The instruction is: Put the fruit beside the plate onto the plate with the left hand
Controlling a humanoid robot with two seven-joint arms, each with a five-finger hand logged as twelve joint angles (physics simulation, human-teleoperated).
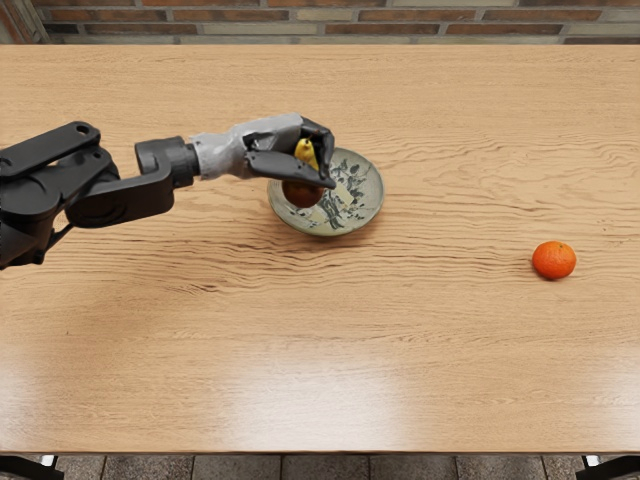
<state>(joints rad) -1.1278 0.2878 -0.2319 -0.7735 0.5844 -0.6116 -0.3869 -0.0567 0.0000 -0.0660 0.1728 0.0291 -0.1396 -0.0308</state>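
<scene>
My left hand (278, 150) grips the fruit (300, 193) over the plate's (372, 200) left rim. I judge it smooth, firm and light, best clasped round its middle.

My one view: a head camera, high over the near side of the table, tilted down and facing forward.

I look across the light-brown wooden table (320, 350) at a slant, far enough back that its whole depth fits while both ends run out of frame. The round grey-green ceramic plate (365, 200) lies just above centre, slightly left. Beyond the plate come the far edge and a strip of red-brick wall (300, 20); nearer than the plate, the front edge and slivers of grey paved floor (320, 468).
</scene>
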